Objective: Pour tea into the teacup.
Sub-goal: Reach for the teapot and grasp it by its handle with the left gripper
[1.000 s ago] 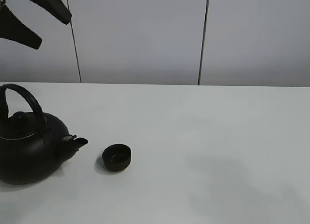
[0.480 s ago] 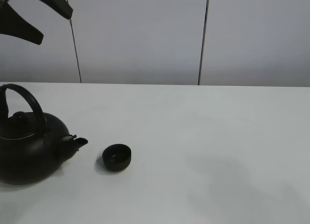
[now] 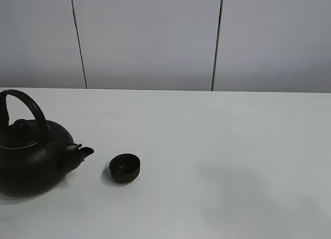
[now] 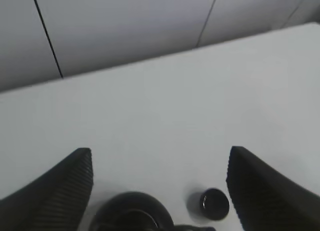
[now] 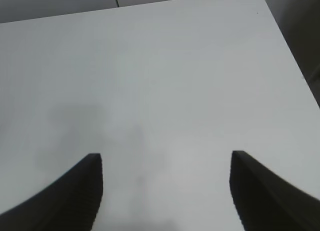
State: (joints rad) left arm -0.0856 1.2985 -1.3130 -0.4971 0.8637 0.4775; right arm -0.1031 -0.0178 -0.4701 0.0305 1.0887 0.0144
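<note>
The teacup (image 3: 124,167), small, round, matte black and handleless, stands upright on the white bench (image 3: 217,140), near the kettle (image 3: 31,164) spout, not touching it.

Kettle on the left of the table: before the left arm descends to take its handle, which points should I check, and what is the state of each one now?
1. The left gripper is open and holds nothing: ok.
2. The kettle stands upright, with the handle arched on top: ok.
3. The teacup is upright, just past the spout and apart from it: ok.
4. The left gripper is centred over the handle: cannot tell; its wrist view shows only part of the kettle.
5. The right gripper is open, over the table: ok.
6. There is tea inside the kettle: cannot tell.
</note>
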